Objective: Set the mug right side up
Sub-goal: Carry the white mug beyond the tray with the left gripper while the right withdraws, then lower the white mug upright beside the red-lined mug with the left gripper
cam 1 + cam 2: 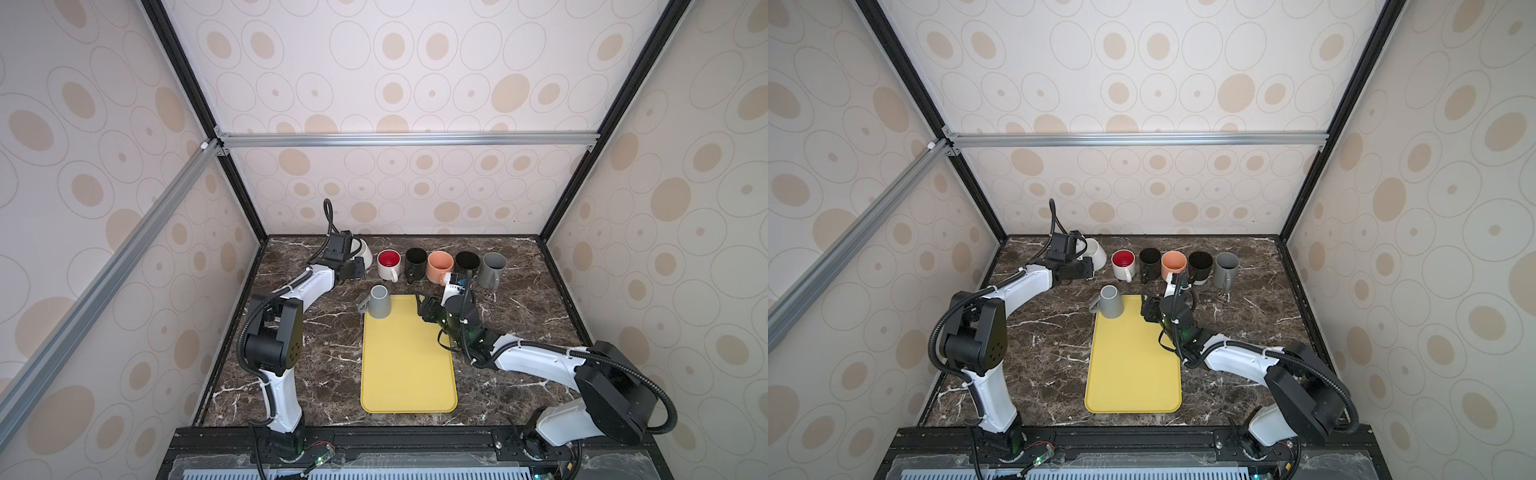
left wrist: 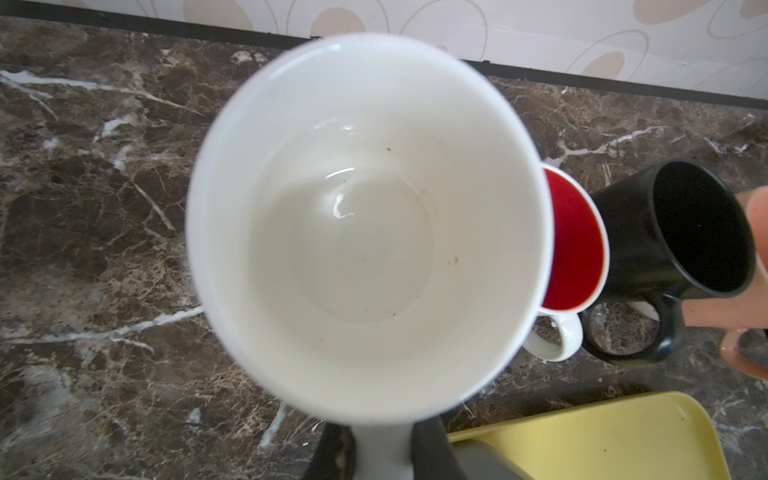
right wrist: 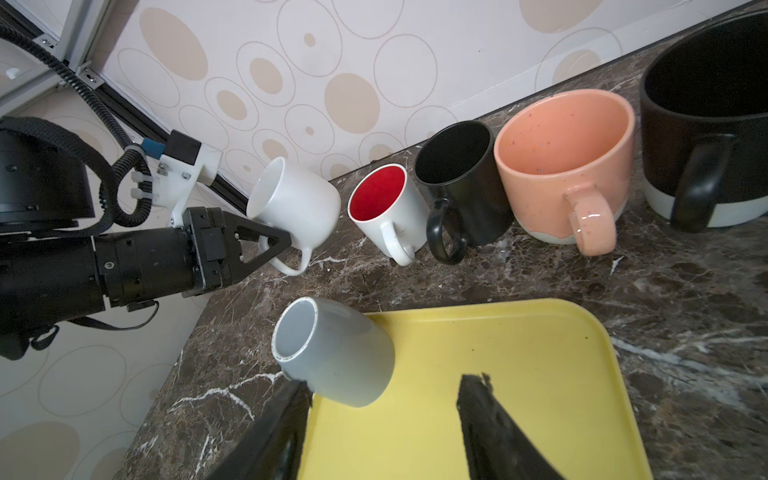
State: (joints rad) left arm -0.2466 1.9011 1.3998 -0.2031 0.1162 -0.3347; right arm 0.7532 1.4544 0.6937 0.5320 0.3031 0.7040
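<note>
The white mug (image 3: 295,203) is tilted, mouth toward the wrist, its handle (image 3: 297,259) pinched between the left gripper's (image 3: 286,241) jaws. The left arm (image 1: 307,286) slants downward beside the red-lined mug (image 3: 382,203). The right gripper (image 3: 386,382) hovers, jaws spread, over the yellow tray (image 3: 519,374), with an upside-down grey mug (image 3: 332,353) just beside one jaw. Only the left wrist view looks straight into the white mug.

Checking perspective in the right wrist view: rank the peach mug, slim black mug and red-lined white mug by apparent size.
1. peach mug
2. slim black mug
3. red-lined white mug, only slightly smaller
Nearer mugs look bigger, so true sizes stay unsure.
</note>
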